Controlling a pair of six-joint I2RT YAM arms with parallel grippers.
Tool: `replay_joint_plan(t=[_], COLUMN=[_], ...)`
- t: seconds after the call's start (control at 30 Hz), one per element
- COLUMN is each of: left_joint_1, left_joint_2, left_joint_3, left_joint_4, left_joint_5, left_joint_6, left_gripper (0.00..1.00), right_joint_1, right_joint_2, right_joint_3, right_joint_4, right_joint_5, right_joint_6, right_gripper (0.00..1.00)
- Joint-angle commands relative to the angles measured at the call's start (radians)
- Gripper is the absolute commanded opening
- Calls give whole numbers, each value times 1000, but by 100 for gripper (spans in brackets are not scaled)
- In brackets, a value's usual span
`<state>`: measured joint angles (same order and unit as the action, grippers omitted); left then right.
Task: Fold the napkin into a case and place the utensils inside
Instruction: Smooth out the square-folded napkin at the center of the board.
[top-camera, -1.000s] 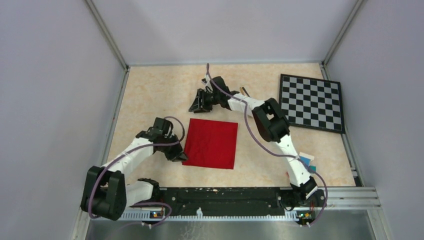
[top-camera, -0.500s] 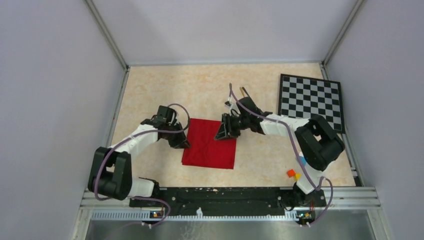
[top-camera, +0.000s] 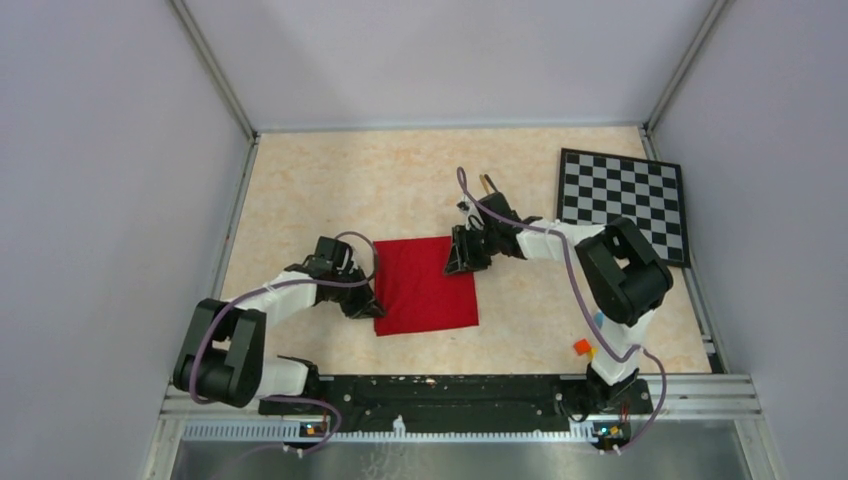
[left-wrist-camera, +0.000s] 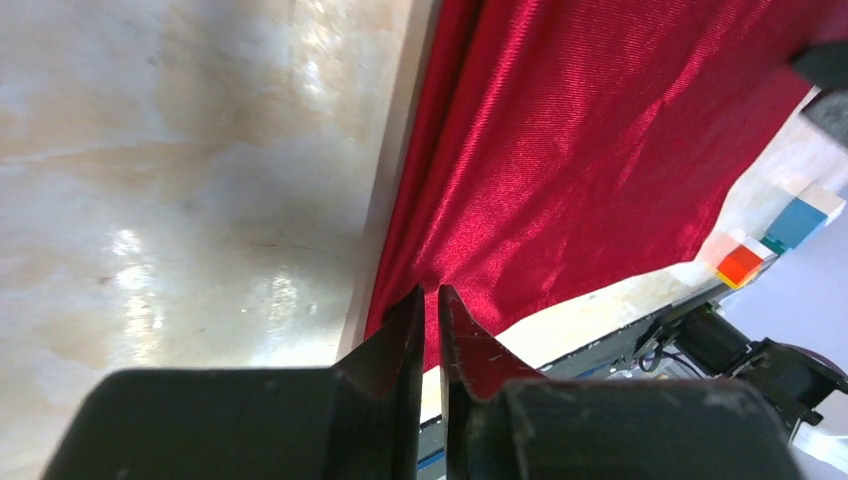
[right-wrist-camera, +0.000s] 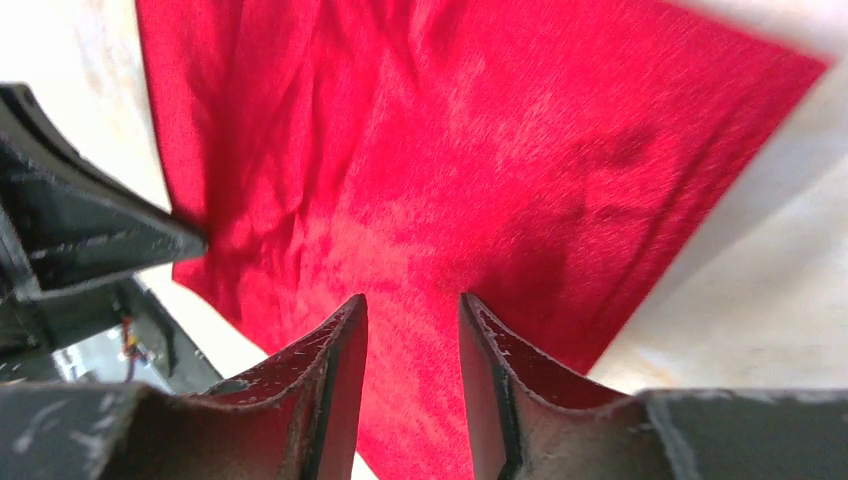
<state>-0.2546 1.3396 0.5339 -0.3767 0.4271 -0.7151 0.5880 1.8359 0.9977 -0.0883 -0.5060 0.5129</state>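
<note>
Black fingers of the left gripper (left-wrist-camera: 428, 300) were pinched almost together on the lower left edge of the one deep-red napkin (top-camera: 425, 285), the cloth puckering where they bit. The right gripper (right-wrist-camera: 410, 320) stood over the napkin's upper right corner with its jaws partly apart, only flat cloth showing in the gap; whether it touched I could not tell. The napkin lay spread near the middle of the top view on the pale table (top-camera: 320, 180). One checkered board (top-camera: 625, 205) sat at the upper right, well apart. Several small blocks (left-wrist-camera: 740, 265), orange and blue among them, lay at the right edge of the left wrist view.
</note>
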Motion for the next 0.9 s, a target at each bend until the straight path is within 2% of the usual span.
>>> replay_joint_plan(t=[0.0,0.13,0.2,0.3,0.43,0.5,0.57,0.7,0.87], left_joint_1=[-43,-104,-125,-157,-174,-175,-174,-172,-164], left_joint_2=[-33,-107,-119,-129,-132,-154,-204,-269,-266], left_joint_3=[-70,-96,-100,-106,-100,-75,-39,18,58], left_joint_4=[32,78,89,106,101,56,-16,-104,-171], left_joint_5=[15,53,67,79,112,101,71,-23,-106], left_joint_6=[-49,-119,-133,-142,-126,-98,-67,-11,10], left_gripper=[15,18,18,26,33,36,43,58,65], right_joint_1=[-15,-26,-48,-74,-129,-129,-126,-124,-115], right_joint_2=[-42,-192,-268,-357,-415,-418,-421,-416,-386], right_joint_3=[102,95,40,-69,-227,-278,-331,-377,-394], right_joint_4=[-165,-319,-356,-371,-317,-265,-191,-131,-85], right_joint_5=[146,167,126,83,0,-59,-114,-135,-158], right_joint_6=[-123,-80,-43,-15,12,42,90,122,147], right_gripper=[41,49,50,52,52,50,48,47,38])
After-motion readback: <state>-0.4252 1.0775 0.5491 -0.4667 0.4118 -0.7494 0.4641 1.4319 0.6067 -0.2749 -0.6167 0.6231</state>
